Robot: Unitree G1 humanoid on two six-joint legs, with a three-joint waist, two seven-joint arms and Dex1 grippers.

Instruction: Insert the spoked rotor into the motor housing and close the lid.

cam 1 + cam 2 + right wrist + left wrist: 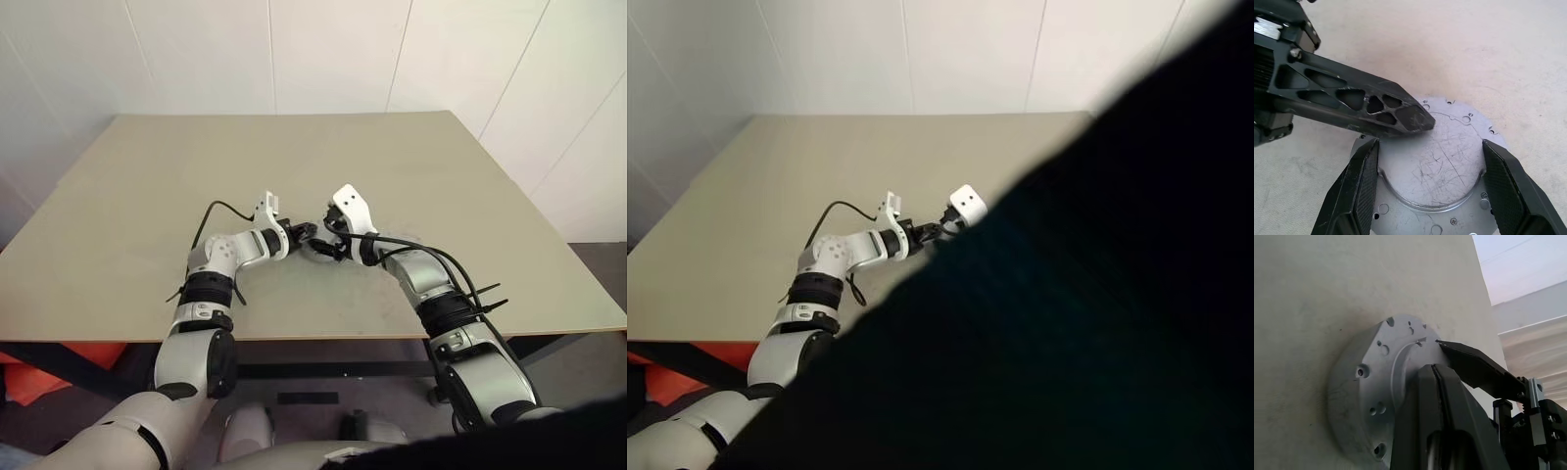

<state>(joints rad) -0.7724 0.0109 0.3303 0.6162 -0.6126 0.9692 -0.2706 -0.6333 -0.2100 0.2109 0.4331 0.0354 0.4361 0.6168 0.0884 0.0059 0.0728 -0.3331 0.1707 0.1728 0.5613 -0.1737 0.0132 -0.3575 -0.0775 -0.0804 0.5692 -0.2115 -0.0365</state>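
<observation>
1. Both end effectors met over 1 round grey metal part lying flat on the bench point(294, 157), near its front edge and straight ahead of the robot.
2. I took that part for the lid point(1444, 171): a scratched raised centre facing up, with a thin flange point(1471, 120) of small holes around it. Whether the motor housing sat under it could not be told.
3. The left end effector point(1418, 120) was clenched with nothing between its 2 fingers. It reached in from the robot's left, tilted downward, and its tip rested on the lid's raised centre, off the middle toward the left arm's side.
4. The right end effector point(1429, 147) came in from the opposite side. Its 2 fingers stood wide apart, 1 at each side of the raised centre, and appeared to be grasping it across its full width.
5. The relation that mattered: the lid lay directly beneath the left tip and between the right fingers, so neither arm had any reach to make. Being round, the lid had no long axis across the bench; its only axis ran upright.
6. By my judgement, the next move called for a push straight down along that axis.
7. An off-centre push could tip the lid, and the right grasp seemed placed to prevent that.
</observation>
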